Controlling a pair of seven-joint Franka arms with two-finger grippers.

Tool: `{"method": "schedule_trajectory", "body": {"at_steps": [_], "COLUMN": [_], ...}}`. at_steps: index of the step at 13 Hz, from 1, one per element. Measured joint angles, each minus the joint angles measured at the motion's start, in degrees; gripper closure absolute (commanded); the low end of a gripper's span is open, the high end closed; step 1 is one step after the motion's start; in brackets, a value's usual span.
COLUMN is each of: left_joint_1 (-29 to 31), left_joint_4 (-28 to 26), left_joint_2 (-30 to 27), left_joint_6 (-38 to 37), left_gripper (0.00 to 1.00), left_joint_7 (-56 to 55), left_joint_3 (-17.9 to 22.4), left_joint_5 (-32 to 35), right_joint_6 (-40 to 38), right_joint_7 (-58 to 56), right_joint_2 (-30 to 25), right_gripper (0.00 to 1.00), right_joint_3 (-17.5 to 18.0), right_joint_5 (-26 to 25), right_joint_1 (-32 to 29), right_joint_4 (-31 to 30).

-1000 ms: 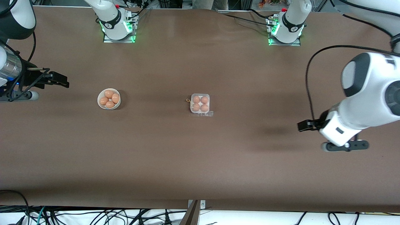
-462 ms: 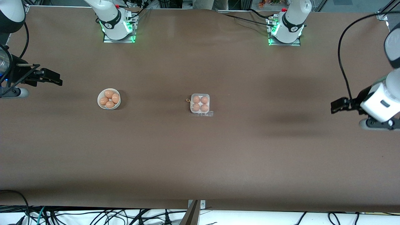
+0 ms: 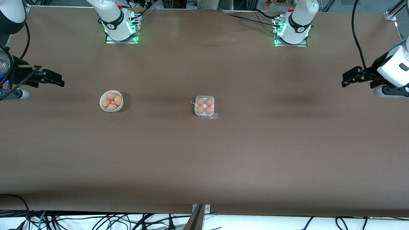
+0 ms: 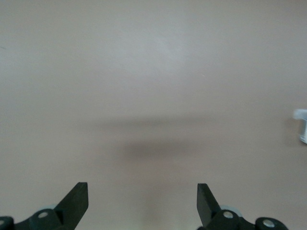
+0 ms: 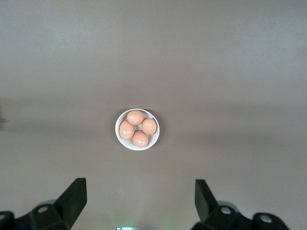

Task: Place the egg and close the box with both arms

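Observation:
The box point(image 3: 204, 106) sits at the table's middle with its clear lid lying down over several orange-brown eggs point(image 3: 200, 101). More eggs just like them point(image 3: 111, 95) lie in a round white bowl point(image 3: 101, 107). That bowl also shows in the right wrist view point(image 5: 118, 132). My right gripper point(image 3: 59, 81) is open and empty, in the air over the right arm's end of the table, apart from the bowl. In its own view it point(image 5: 140, 189) holds nothing. My left gripper point(image 3: 346, 78) is open and empty over the left arm's end, over bare table in its own view point(image 4: 142, 191).
Both arm bases point(image 3: 119, 28) point(image 3: 292, 32) stand at the table's edge farthest from the front camera. A small yellowish loop point(image 3: 192, 102) lies beside the box. Cables hang below the table's edge nearest that camera. A small white shape point(image 4: 302, 125) shows at the left wrist view's edge.
My left gripper has swung away from the box toward the left arm's end of the table. My right gripper drew back slightly from the bowl, then stayed still. Box and bowl have not moved.

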Motion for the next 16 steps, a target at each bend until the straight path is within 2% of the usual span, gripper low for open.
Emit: {"method": "schedule_trajectory", "body": {"at_steps": [2, 16], "left_joint_1": [0.03, 0.11], "left_joint_4": [-1.29, -1.36], "left_joint_2": [-0.46, -0.83], "left_joint_6": [0.19, 4.2], "left_gripper": [0.0, 0.0], "left_joint_7": [-0.03, -0.03], "left_joint_3": [0.0, 0.33], "left_joint_5": [-0.95, -0.75], "right_joint_6": [-0.05, -0.23], "right_joint_7": [0.0, 0.01], "right_joint_2": [0.03, 0.32], "right_gripper": [0.0, 0.0], "right_joint_3": [0.0, -0.01], "right_joint_5": [0.0, 0.0], "right_joint_1": [0.0, 0.0], "right_joint_4": [0.0, 0.0]}}
